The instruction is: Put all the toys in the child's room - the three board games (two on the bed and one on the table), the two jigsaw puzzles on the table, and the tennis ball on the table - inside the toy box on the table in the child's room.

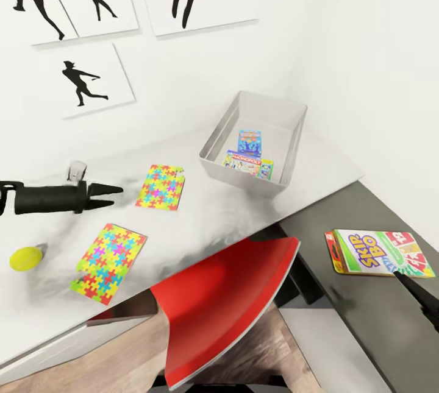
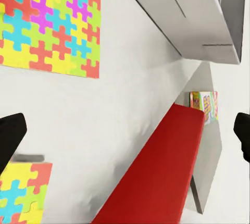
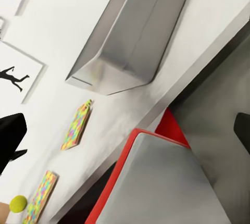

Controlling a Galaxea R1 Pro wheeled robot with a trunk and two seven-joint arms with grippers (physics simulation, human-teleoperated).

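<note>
Two printed board-game boxes (image 1: pixel 247 156) lie inside the light grey plastic toy box (image 1: pixel 292 155) on the speckled grey surface (image 1: pixel 231 210). The black left hand (image 1: pixel 113 194) hovers spread and empty beside a multicoloured jigsaw sheet (image 1: pixel 161 186). The right hand (image 3: pixel 127 133) is spread too.

Red chair (image 1: pixel 231 295) against table (image 1: pixel 201 222) edge

Two board games (image 1: pixel 249 155) lie in the toy box (image 1: pixel 214 143).
</note>
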